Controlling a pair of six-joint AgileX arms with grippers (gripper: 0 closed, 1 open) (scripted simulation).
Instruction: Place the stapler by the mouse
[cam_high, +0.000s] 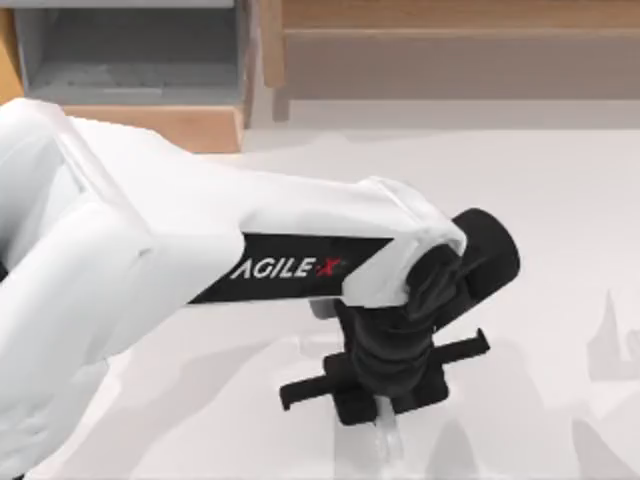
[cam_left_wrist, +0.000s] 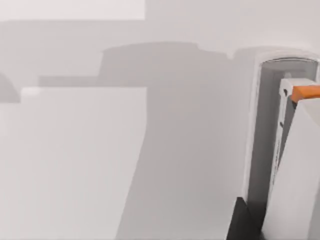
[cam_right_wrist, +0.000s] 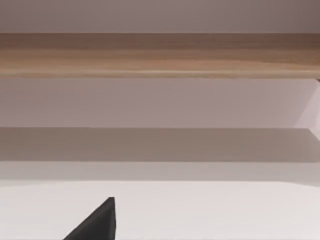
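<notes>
The stapler (cam_left_wrist: 264, 135), slim and whitish-grey with an orange piece near one end, stands close against my left gripper (cam_left_wrist: 250, 220) in the left wrist view. In the top view the left arm reaches across to the table's front middle. There my left gripper (cam_high: 388, 408) points down, shut on the stapler (cam_high: 389, 437), whose pale end pokes out below it. The mouse is out of view. A dark part of my right gripper (cam_right_wrist: 97, 222) sits low in the right wrist view, facing the back of the scene.
A grey open cabinet (cam_high: 130, 60) stands at the back left and a wooden shelf (cam_high: 450, 45) at the back right. Behind the white table (cam_high: 560, 200), a wooden ledge (cam_right_wrist: 160, 55) runs across the right wrist view.
</notes>
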